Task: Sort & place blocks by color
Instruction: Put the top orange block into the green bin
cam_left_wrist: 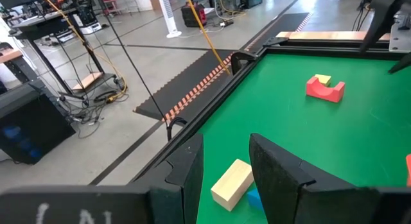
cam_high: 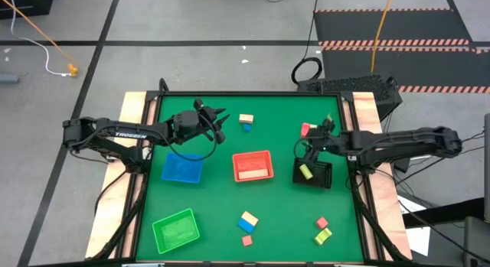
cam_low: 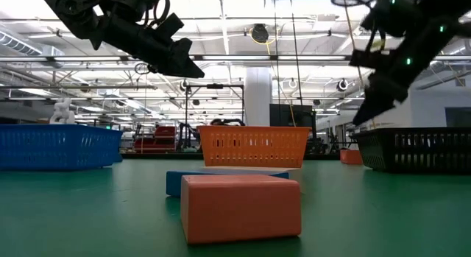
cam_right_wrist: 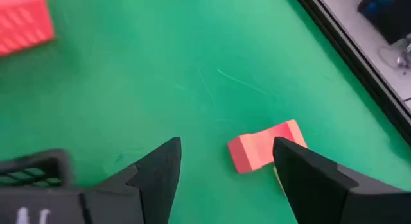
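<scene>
Right now the right pincer (cam_right_wrist: 225, 166) hangs open over a red block (cam_right_wrist: 264, 146) at the table's (cam_high: 276, 125) upper right, beside the black tray (cam_high: 325, 175). It should drop straight and straddle the block's short sides. The left pincer (cam_left_wrist: 225, 166), only partly open, aims at a tan block (cam_left_wrist: 231, 183) upper centre. Red tray (cam_high: 253, 166) sits centre; nothing blocks either path.

Small blue, red, tan and yellow-green blocks (cam_high: 246, 221) lie scattered on the green table (cam_high: 276, 206).

Matt green table (cam_high: 230, 213); slotted plastic red tray (cam_high: 253, 166).
</scene>
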